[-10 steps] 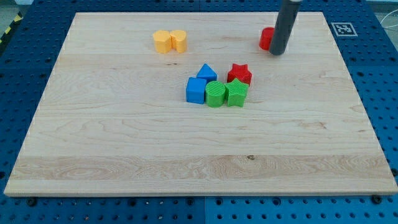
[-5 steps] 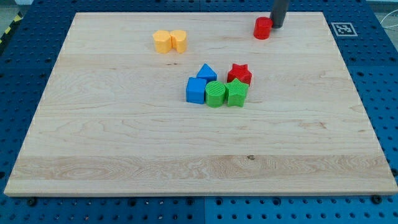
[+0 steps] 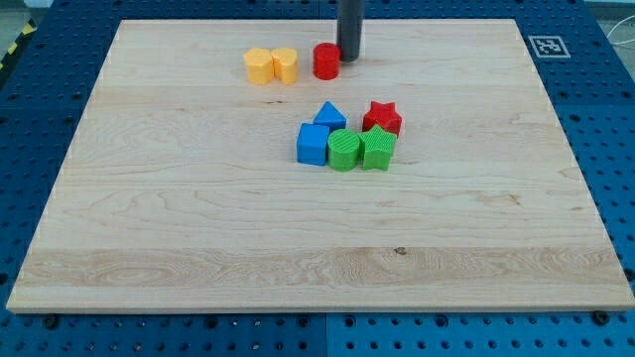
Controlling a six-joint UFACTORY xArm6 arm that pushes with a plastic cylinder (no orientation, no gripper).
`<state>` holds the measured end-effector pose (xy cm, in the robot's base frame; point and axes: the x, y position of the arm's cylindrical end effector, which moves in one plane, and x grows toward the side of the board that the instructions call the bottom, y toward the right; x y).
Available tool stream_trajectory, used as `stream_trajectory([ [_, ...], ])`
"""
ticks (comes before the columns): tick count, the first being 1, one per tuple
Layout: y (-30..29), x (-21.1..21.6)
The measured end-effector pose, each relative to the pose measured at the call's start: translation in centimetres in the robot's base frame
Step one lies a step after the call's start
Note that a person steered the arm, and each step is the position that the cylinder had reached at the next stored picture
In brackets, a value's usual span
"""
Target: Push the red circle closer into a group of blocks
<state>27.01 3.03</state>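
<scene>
The red circle [image 3: 326, 60] sits near the view's top, a little right of two yellow blocks [image 3: 271, 65] that touch each other. My tip [image 3: 348, 59] stands right against the red circle's right side. Below, in the middle of the board, a group holds a blue cube [image 3: 313, 145], a blue triangle [image 3: 330, 115], a green circle [image 3: 344, 150], a green star [image 3: 377, 148] and a red star [image 3: 383, 118].
The wooden board [image 3: 198, 228] lies on a blue pegboard table. A black-and-white marker tag [image 3: 547, 46] is at the board's top right corner.
My tip has swept left along the top of the board, pushing the red circle from the top right to just beside the yellow blocks.
</scene>
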Motion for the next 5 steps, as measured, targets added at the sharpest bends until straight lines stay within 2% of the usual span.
stream_trajectory([
  [2, -4.1, -0.5],
  [4, -3.0, 5.2],
  [5, -3.7, 6.1],
])
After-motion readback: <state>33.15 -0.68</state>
